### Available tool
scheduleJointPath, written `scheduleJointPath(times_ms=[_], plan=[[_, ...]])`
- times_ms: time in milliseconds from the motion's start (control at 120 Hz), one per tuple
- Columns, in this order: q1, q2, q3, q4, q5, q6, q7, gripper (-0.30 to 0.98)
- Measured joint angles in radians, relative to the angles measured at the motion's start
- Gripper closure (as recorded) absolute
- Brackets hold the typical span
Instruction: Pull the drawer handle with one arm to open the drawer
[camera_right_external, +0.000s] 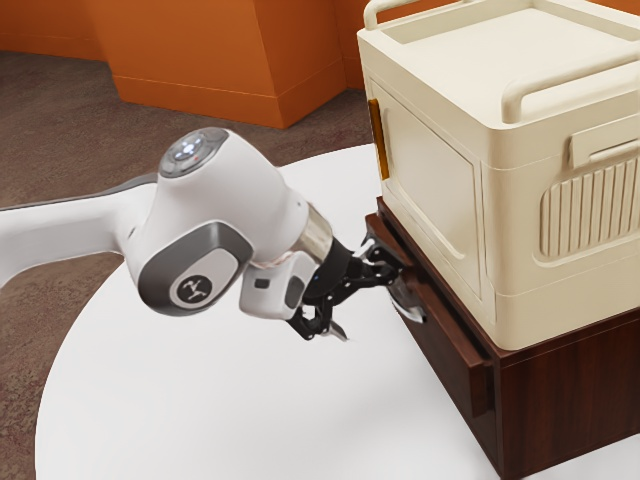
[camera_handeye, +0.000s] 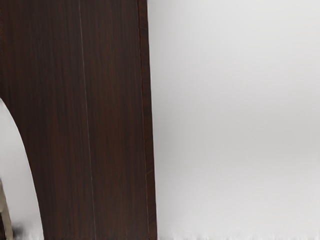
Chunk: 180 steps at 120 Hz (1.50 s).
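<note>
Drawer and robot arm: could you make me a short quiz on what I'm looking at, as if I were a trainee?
1. Multiple choice. What colour is the drawer front?
A) blue
B) dark brown
C) green

2. True or false? The two fingers of the tool are pressed together.

3. Short answer. What stands on top of the cabinet that holds the drawer?

Key:
1. B
2. False; they stand apart.
3. A cream-coloured box with rails on top.
</note>
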Motion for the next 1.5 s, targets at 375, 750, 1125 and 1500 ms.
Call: scheduleJointPath(times_ms=[375,750,1125,1500], plan=[[0.259,-0.036,-0.215,-0.086,-0.004,-0.002,0.003,0.03],[0.437,-0.095,-0.369,-0.173,-0.003,-0.003,0.004,0.02],[0.559,-0.166,-0.462,-0.246,-0.004,-0.009,0.005,0.01],[0.644,-0.204,-0.522,-0.303,-0.003,-0.022,0.005,0.01]])
